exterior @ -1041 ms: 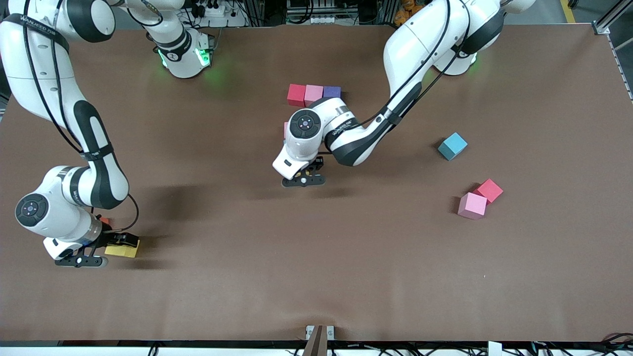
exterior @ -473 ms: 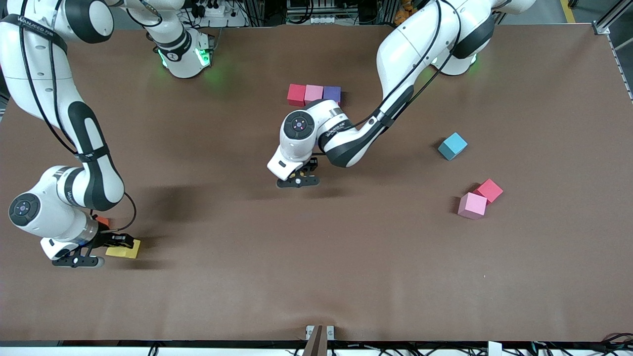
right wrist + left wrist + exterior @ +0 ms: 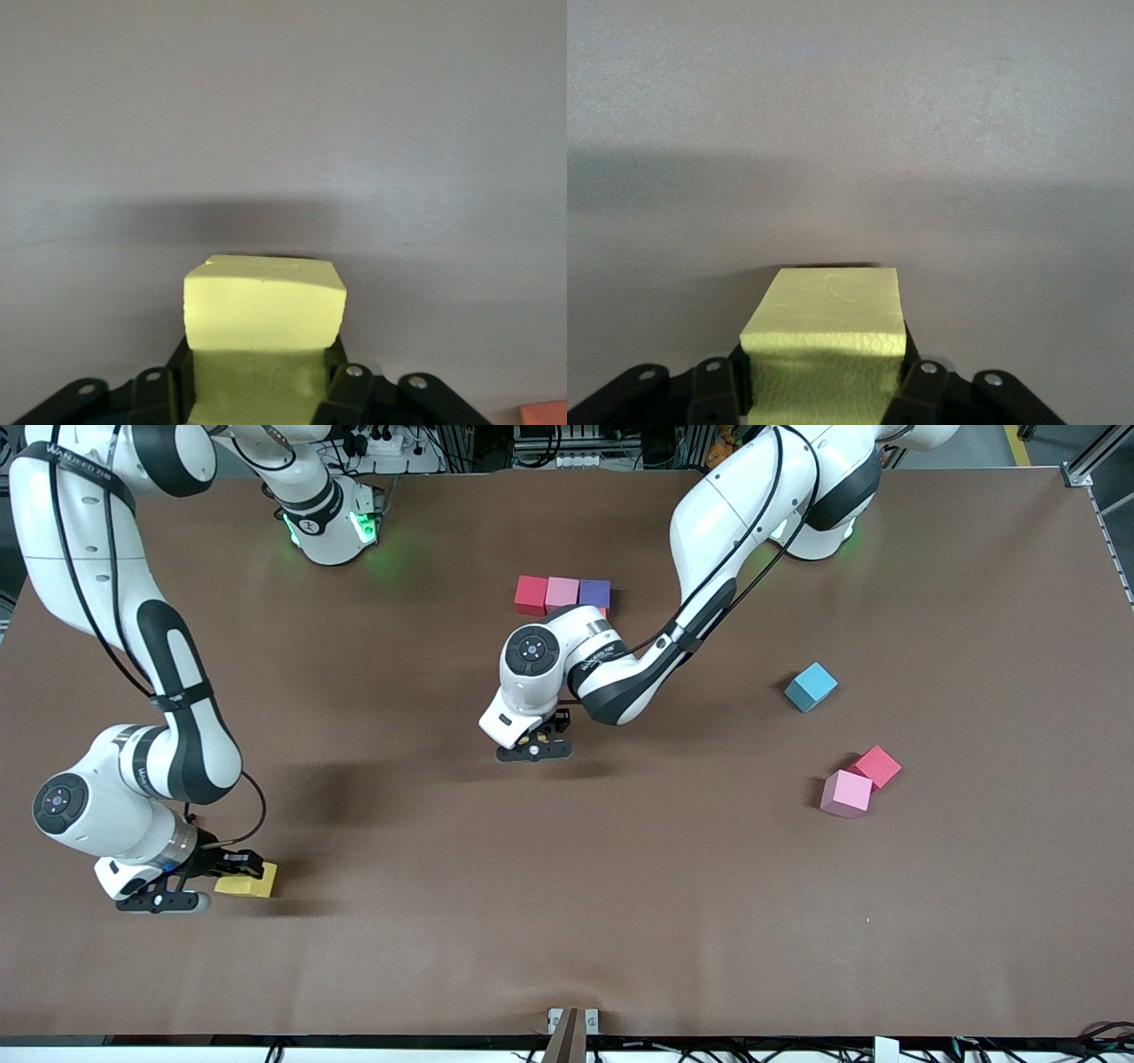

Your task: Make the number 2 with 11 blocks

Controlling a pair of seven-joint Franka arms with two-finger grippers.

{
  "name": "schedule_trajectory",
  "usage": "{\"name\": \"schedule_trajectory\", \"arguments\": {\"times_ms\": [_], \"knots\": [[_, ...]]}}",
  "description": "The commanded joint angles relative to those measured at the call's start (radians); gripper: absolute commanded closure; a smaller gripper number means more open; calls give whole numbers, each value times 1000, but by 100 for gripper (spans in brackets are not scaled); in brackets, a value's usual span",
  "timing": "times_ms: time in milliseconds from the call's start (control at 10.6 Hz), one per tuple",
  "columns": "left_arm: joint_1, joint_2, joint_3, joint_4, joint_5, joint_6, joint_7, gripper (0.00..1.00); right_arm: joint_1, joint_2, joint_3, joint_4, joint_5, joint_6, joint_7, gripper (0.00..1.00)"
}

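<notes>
Between both grippers' fingers: matte yellow cubes [image 3: 826, 350].

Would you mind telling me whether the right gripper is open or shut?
Shut: in the right wrist view, the right gripper has both fingers pressed against a yellow foam cube.

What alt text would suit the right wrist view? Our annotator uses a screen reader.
The right hand is shut on a yellow foam cube, seen close up, held just above the bare brown table. An orange block's corner shows at the picture's edge.
</notes>
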Motion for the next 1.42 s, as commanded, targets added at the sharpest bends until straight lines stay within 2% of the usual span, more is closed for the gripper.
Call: {"name": "schedule_trajectory", "arguments": {"times_ms": [0,379,1136,1230,1325], "knots": [[-21,16,20,34,-24,-18,-8,51,48,-55,-18,-8,28,-54,12,100],[-23,14,18,34,-29,-34,-8,52,129,-135,-20,-11,26,-221,87,100],[-23,19,20,34,-44,-30,-6,49,235,-199,-26,-31,23,-361,130,100],[-23,22,20,34,-44,-25,-8,30,235,-204,-27,-34,23,-361,130,100],[-23,22,20,34,-44,-21,-8,6,246,-204,-27,-34,23,-363,131,100]]}}
